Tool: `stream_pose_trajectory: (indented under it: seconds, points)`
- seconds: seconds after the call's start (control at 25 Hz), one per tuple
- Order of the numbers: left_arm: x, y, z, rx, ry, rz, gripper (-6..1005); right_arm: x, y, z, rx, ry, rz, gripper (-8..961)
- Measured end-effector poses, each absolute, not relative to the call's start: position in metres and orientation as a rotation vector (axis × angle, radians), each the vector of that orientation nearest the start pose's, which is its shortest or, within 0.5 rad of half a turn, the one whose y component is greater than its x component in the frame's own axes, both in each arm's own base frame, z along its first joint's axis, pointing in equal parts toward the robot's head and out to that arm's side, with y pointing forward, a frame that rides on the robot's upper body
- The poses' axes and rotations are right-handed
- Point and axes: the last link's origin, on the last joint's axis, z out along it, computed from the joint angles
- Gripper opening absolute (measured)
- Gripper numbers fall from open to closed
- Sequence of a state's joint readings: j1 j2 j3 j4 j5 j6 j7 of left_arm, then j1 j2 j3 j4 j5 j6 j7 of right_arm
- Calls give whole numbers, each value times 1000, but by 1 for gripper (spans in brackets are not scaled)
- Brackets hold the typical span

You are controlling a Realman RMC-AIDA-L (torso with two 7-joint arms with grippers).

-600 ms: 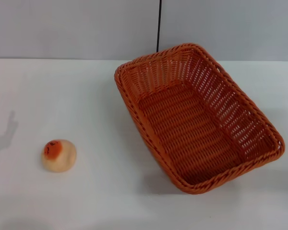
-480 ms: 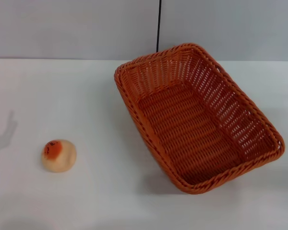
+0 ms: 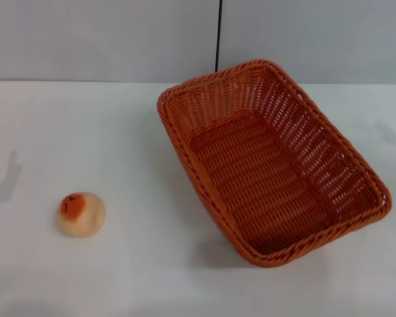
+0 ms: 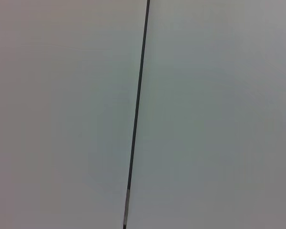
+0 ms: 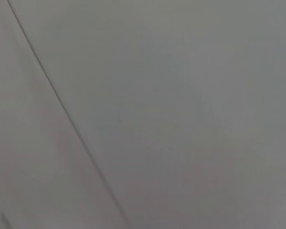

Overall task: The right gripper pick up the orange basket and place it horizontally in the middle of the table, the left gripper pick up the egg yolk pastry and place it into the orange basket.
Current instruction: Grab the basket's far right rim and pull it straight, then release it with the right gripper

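The orange basket [image 3: 270,162] sits empty on the white table [image 3: 119,132], right of centre, turned at a slant with one corner toward the back wall. The egg yolk pastry [image 3: 81,214] rests on the table at the front left, well apart from the basket, its orange-red patch facing up. Neither the left gripper nor the right gripper shows in any view. Only faint shadows fall on the table at the left edge and the right edge. Both wrist views hold nothing but a grey wall panel with a dark seam.
A grey wall [image 3: 105,39] with a vertical dark seam [image 3: 218,33] stands behind the table's back edge. Open white tabletop lies between the pastry and the basket.
The shadow at the table's left edge has shifted slightly, and a faint shadow now shows at the right edge. Basket and pastry have not moved.
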State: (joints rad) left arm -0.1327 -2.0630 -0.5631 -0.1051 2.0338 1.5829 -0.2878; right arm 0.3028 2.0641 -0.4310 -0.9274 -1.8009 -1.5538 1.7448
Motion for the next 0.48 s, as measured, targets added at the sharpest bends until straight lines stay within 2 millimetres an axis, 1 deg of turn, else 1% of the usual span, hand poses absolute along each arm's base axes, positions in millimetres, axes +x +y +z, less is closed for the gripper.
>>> stream_pose_trajectory:
  seconds: [0.08, 0.12, 0.16, 0.28, 0.36, 0.48]
  points:
    - [-376, 208, 21, -1408, -541, -815, 829, 314, 305, 129, -2137, 1109, 839, 820]
    - [-376, 209, 21, -1409, -541, -815, 829, 305, 308, 140, -2182, 1193, 737, 820]
    - [-376, 209, 21, -1409, -541, -815, 829, 305, 308, 140, -2182, 1193, 737, 820]
    - [-377, 210, 21, -1411, -544, -813, 829, 289, 317, 156, -2235, 1321, 586, 819]
    - [-377, 210, 21, -1411, -545, -812, 829, 281, 324, 161, -2254, 1419, 468, 819]
    - [-377, 209, 21, -1411, -546, -810, 829, 270, 334, 163, -2296, 1501, 317, 820]
